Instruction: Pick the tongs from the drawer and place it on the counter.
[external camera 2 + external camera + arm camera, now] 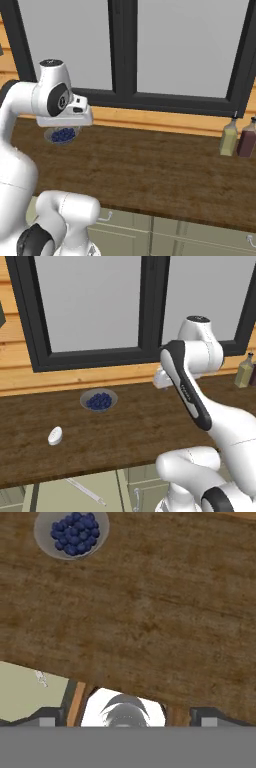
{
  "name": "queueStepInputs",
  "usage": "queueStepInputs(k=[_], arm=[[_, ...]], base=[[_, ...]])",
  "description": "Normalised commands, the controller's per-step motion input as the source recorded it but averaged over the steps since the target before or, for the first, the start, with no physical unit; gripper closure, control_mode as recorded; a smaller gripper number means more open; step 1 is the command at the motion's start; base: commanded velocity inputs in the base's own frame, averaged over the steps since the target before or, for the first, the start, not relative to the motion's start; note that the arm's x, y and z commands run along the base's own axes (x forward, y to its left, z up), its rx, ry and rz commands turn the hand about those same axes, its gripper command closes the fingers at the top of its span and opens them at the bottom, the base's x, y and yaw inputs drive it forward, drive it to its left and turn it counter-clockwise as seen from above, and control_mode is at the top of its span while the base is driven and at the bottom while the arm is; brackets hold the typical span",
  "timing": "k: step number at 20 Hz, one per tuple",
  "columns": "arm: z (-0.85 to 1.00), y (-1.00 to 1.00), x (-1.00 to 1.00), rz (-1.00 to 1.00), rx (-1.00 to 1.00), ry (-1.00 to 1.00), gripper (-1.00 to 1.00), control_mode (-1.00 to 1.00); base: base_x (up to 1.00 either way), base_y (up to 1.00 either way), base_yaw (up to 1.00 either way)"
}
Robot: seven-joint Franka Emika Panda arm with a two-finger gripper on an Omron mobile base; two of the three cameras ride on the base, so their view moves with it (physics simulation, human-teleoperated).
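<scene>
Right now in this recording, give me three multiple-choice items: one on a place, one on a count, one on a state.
1. The slim silver-grey metal tongs lie:
A. in the open pale olive-beige drawer
B. on the dark brown wood-grain counter
C. in the bowl

2. Bottles by the window:
A. one
B. two
C. four

3. The small grey bowl is:
A. empty
B. overturned
C. full of blueberries

Key: 1 A, the tongs show below the counter edge; 2 B, an olive bottle and a dark red bottle; 3 C, dark blue berries heap inside.
</scene>
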Motion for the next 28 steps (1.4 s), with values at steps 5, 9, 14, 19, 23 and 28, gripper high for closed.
queueStepInputs(k=[5,9,14,19,23,28], arm=[[-0.05,0.51,-0.95,0.27,-0.11,0.00,-1.00,-1.00],[-0.20,0.64,-0.95,0.33,-0.17,0.00,-1.00,-1.00],[-0.30,0.58,-0.95,0.32,-0.18,0.00,-1.00,-1.00],[-0.28,0.61,-0.88,0.31,-0.19,0.00,-1.00,-1.00],[-0.41,0.59,-0.58,0.30,-0.20,0.03,-1.00,-1.00],[-0.33,0.53,-0.34,0.24,-0.15,0.07,-1.00,-1.00]], base=[[0.00,0.00,0.00],[0.00,0.00,0.00],[0.00,0.00,0.00],[0.00,0.00,0.00],[0.00,0.00,0.00],[0.00,0.00,0.00]])
